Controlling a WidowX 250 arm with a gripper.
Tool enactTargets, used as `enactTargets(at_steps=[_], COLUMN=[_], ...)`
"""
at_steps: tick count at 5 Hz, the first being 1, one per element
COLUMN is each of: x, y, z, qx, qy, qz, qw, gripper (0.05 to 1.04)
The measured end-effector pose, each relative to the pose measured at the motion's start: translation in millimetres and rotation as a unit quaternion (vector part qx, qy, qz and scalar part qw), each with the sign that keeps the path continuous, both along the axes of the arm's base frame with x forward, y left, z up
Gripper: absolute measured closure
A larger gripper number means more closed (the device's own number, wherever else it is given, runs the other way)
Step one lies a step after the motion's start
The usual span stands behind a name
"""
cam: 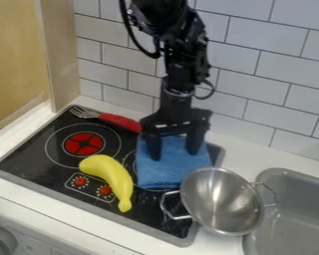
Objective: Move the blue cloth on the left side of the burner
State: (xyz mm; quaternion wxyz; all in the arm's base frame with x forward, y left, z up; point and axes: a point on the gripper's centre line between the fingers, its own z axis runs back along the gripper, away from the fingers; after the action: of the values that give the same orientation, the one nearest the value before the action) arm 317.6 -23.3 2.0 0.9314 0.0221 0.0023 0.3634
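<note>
Cloth (pixel 172 172): blue, folded into a thick pad, one piece. Centre of the frame, on the right part of the black stove top (pixel 62 172), over a burner ring whose curve shows at its left edge. Likely purpose there: the item to be shifted toward the left ring with the red centre (pixel 83 144).

Gripper (pixel 174 155): black, pointing down at the cloth's upper half. Fingers set wide, blue fabric visible between them, nothing pinched. The spread would suit closing on a fold; but pressing and sliding the cloth left with the fingers still wide is, by judgement, the step to come.

Banana (pixel 111 175): yellow, lower left of centre, lying slantwise between the red-centred ring and the cloth, partly over the control panel. It may obstruct a low drag leftward.

Fork (pixel 119 121): red handle, metal tines toward the upper left, along the stove's back edge.

Pot (pixel 223 201): metal, two-handled, lower right, bridging stove and sink (pixel 288 214), just beside the cloth's lower right corner.

Hard to make out: whether the fingertips touch the fabric or hover; how many layers are folded. Hidden: most of the right burner, under the cloth; the fork handle's end, by the gripper. Cut off: sink, lower right; knob (pixel 0 240), lower left.
</note>
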Motion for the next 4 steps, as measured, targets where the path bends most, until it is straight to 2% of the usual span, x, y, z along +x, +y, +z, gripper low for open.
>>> enactTargets(at_steps=[1, 4], x=[-4, -22], y=[18, 54], z=[1.5, 2.4], qx=[-0.006, -0.010], qy=[-0.012, -0.016], qz=[0.033, 0.107], qw=[0.9994, 0.9941], gripper=[0.083, 0.083])
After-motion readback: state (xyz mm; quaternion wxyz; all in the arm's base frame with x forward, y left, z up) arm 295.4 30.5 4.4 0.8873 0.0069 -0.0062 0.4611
